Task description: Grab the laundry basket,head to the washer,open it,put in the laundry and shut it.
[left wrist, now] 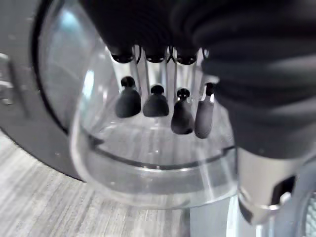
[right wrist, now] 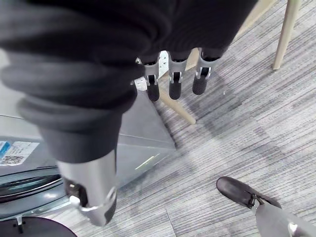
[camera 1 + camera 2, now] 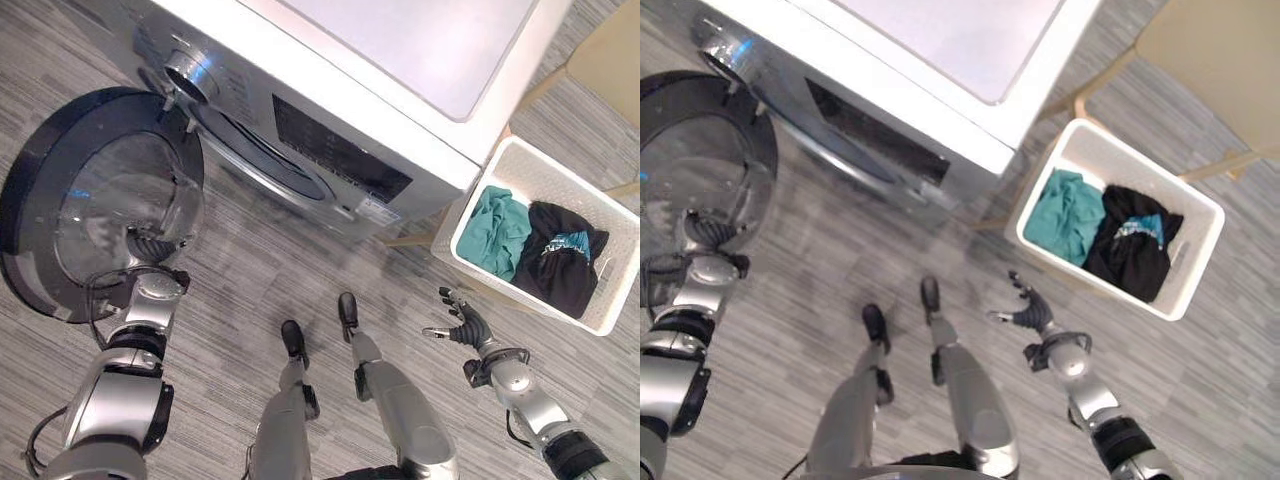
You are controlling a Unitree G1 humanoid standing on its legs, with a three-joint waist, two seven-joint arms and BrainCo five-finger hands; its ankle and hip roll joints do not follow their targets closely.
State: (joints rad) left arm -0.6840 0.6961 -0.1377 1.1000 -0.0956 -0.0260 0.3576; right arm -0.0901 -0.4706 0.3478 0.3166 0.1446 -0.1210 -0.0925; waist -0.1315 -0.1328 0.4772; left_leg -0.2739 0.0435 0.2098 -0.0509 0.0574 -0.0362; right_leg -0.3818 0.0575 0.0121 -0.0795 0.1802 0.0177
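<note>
Our left hand [image 3: 150, 252] rests straight fingers [image 1: 156, 102] on the domed glass of the round washer door [image 3: 60, 150], swung wide. Our right hand [image 3: 463, 322] hangs loosely spread, holding nothing. Just beyond it, we see the white rectangular laundry basket [image 3: 470, 248] holding a teal garment [image 3: 500, 230] and a black garment [image 3: 558, 255], beside the washer [image 3: 330, 90].

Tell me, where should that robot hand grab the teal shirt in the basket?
Probably from above: the basket is open-topped and its walls block the sides. The teal shirt lies bunched in the end nearest the washer, beside the black garment; pinching its raised top folds should lift it alone.
</note>
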